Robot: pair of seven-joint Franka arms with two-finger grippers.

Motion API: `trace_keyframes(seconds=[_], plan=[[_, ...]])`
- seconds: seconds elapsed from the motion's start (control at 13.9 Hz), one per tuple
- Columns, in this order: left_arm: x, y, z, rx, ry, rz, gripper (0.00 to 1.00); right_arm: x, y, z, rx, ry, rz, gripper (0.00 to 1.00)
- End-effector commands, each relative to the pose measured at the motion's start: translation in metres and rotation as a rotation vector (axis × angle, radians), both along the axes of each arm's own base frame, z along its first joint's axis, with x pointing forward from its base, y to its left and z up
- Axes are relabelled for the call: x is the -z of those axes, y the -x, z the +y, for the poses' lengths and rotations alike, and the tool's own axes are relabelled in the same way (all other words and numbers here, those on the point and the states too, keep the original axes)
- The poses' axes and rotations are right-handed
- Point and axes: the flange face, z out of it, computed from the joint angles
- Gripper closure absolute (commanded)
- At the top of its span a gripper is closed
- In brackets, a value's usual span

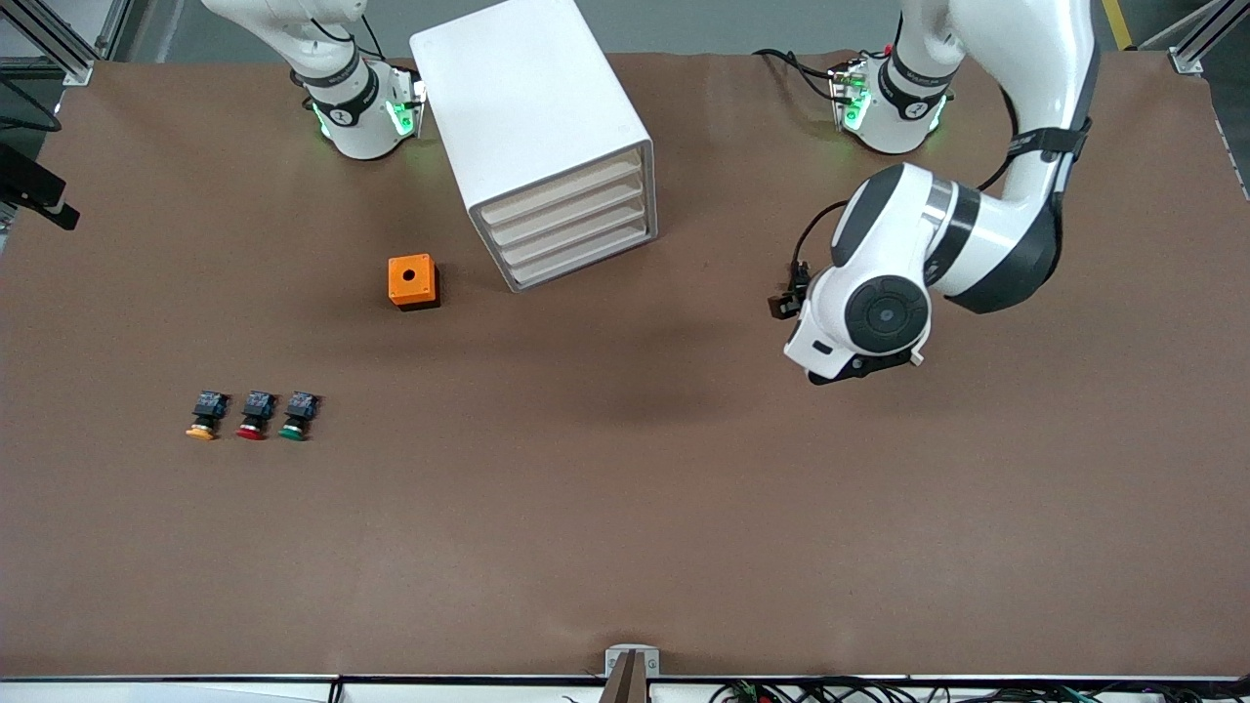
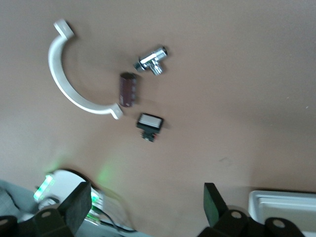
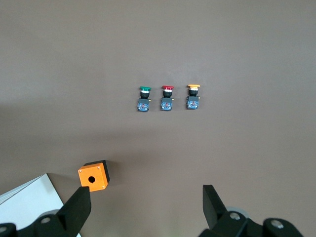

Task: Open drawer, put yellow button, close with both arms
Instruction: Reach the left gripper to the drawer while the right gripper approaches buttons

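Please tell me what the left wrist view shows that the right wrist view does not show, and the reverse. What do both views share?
Only the left wrist view shows a curved white plastic clamp, a chrome metal valve fitting, a dark cylindrical capacitor and a small white-faced black switch.

Only the right wrist view shows the yellow-capped push-button, the red-capped button, the green-capped button and an orange box with a round hole.

Both show the brown table, a corner of the white cabinet, and an open gripper: left gripper, right gripper.

Arm shells (image 1: 986, 234): glossy white, black joint bands
Bases (image 1: 356, 117): green lights
Cables (image 1: 811, 229): black
Gripper fingers (image 3: 76, 210): matte black
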Motion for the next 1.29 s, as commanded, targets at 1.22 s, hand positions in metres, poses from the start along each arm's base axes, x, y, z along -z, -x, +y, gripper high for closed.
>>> trace_keyframes(seconds=[1.22], plan=[[0.065,0.035,-0.14,-1.033,-0.352,0.742,0.0,0.262,-0.05,-0.132,0.208,0.003,-0.018,0.0]])
